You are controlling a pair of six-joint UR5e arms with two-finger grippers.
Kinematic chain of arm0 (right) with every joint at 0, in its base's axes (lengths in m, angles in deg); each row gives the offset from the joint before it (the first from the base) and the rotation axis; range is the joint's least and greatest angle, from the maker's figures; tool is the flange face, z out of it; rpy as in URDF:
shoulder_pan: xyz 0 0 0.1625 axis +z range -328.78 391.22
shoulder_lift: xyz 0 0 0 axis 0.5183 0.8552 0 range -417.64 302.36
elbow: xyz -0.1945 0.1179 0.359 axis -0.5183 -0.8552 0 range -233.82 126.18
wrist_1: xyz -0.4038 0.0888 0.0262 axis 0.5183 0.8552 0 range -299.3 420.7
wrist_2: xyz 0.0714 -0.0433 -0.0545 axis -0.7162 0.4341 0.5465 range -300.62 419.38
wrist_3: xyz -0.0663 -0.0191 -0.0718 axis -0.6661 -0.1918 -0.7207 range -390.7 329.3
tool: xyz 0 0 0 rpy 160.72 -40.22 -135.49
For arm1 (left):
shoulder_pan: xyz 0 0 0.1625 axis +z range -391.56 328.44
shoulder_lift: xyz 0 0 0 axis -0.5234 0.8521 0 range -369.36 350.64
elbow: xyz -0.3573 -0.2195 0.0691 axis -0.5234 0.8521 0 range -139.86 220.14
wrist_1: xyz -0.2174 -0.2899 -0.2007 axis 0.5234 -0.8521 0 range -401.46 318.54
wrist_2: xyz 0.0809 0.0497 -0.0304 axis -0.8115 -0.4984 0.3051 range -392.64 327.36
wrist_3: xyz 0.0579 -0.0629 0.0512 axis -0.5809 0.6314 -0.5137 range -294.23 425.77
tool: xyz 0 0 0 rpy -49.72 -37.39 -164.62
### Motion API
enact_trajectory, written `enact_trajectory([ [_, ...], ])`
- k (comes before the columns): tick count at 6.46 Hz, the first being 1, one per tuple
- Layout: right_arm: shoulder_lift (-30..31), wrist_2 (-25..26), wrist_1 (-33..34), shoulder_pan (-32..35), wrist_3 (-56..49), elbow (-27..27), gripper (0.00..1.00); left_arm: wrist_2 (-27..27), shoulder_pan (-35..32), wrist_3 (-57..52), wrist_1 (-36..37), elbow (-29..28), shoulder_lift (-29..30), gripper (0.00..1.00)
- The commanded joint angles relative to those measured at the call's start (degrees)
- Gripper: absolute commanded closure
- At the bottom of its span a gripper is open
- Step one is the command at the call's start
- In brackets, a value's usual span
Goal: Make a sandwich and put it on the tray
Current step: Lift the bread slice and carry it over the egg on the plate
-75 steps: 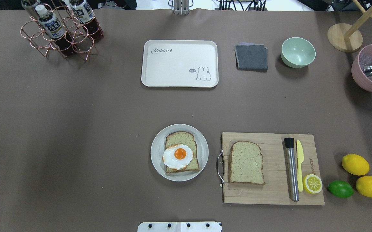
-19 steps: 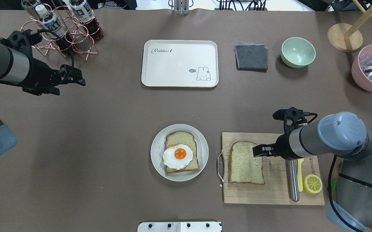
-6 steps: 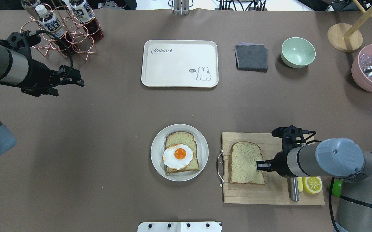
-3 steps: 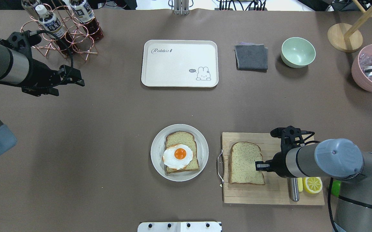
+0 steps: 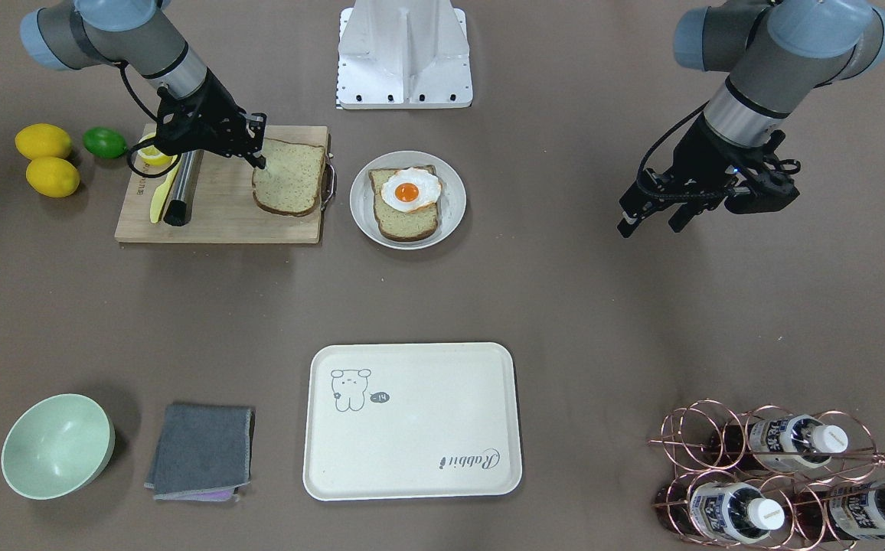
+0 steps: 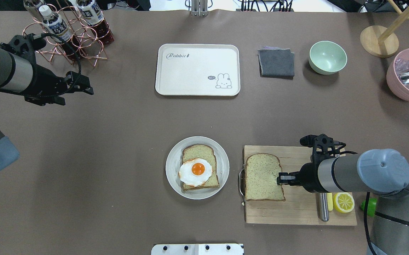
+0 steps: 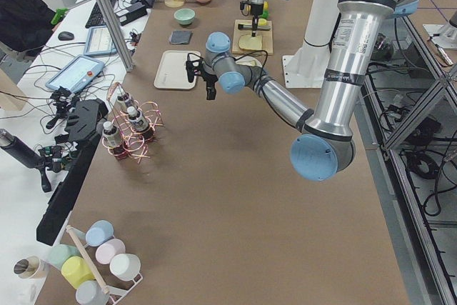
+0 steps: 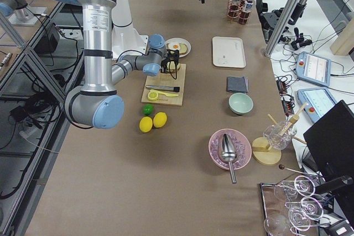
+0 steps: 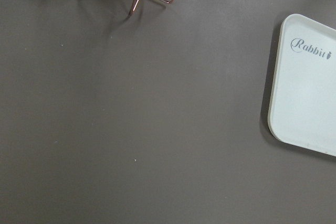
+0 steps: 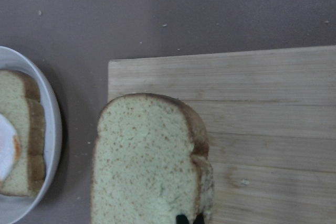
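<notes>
A loose slice of bread [image 6: 261, 175] is held just above the wooden cutting board [image 6: 300, 212], its left edge over the board's handle. My right gripper [image 6: 280, 178] is shut on that slice's right crust. In the right wrist view the fingertips [image 10: 189, 219] pinch the edge of the slice [image 10: 147, 166]. The other slice [image 6: 199, 152] sits on the round white plate [image 6: 171, 166] with the fried egg [image 6: 195, 171] on top. The cream tray [image 6: 197, 69] lies bare further back. My left gripper [image 6: 86, 86] hangs open over bare table at the far left, holding nothing.
On the board lie a metal rod [image 6: 323, 210], a yellow knife [image 6: 329, 205] and a lemon half [image 6: 343, 202]. A copper bottle rack [image 6: 66, 32] stands at the back left. A grey cloth [image 6: 277, 63], a green bowl [image 6: 327, 57] and a pink bowl [image 6: 408, 76] are at the back right.
My right gripper came down onto the loose slice's right edge, shut on it and shifted it a little left toward the plate. The left arm has moved in over the far left of the table.
</notes>
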Motion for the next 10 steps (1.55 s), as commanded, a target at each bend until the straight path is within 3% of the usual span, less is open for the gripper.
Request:
enact_trajectory([
  [1, -2.39, -1.26, -4.77, 1.0, 3.79, -0.3, 1.0, 0.0, 0.05, -0.07, 0.0, -0.23, -0.07, 0.02],
  [4, -8.46, -0.56, -4.97, 0.91, 7.58, -1.36, 1.0, 0.0, 0.05, -0.07, 0.0, -0.67, -0.07, 0.02],
  [10, -18.84, 1.9, -4.88, -0.06, 9.09, -8.65, 1.0, -0.52, 0.05, 0.02, 0.0, -1.46, 0.19, 0.02],
])
